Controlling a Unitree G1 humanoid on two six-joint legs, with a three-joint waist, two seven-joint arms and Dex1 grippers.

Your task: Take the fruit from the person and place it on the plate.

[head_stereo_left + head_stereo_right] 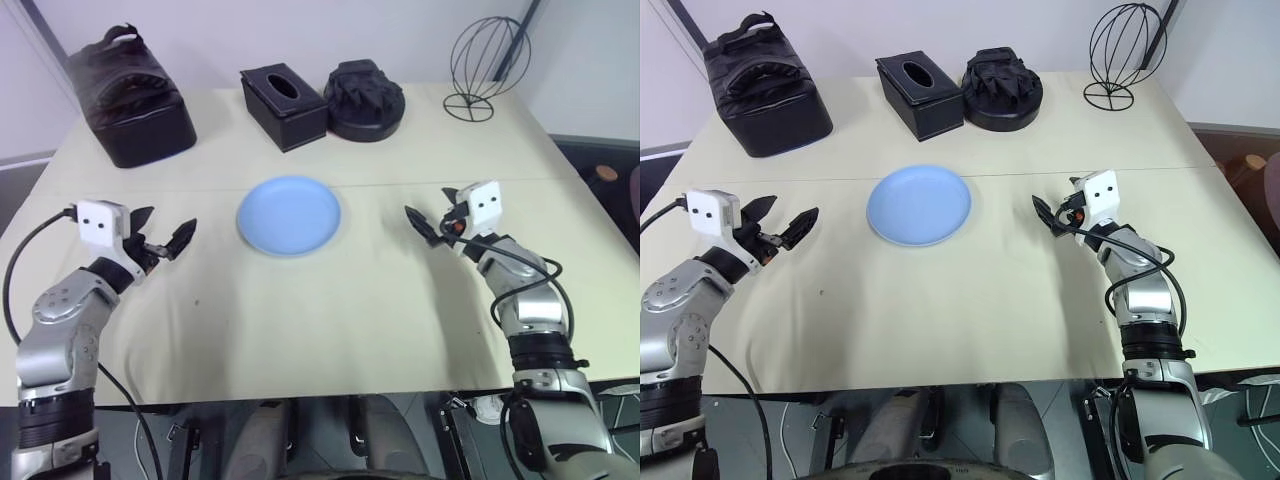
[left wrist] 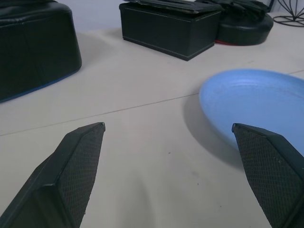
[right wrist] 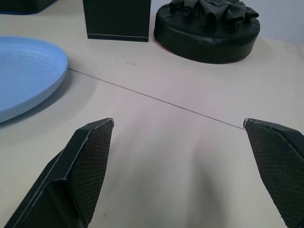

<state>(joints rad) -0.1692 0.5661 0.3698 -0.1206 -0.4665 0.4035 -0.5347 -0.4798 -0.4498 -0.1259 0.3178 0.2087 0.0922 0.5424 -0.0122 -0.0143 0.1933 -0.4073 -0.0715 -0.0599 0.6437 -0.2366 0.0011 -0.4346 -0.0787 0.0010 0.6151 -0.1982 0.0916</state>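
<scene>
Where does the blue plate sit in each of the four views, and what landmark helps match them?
Left eye view: the plate lies mid-table, between the two arms.
Right eye view: mid-table, slightly left of centre.
Left wrist view: at the right edge, partly behind one finger.
Right wrist view: at the left edge.
Shared landmark: the black tissue box, on the table beyond the plate.

So the cream tabletop (image 1: 300,330) is carrying a row of stuff along its far edge. A bulky black bag (image 1: 128,95) is sitting at the far left, a black tissue box (image 1: 283,105) is lying next to it at an angle, and a round black cushion-like thing (image 1: 365,100) is sitting just beside the box. A black wire globe stand (image 1: 487,65) is standing upright at the far right corner.
</scene>
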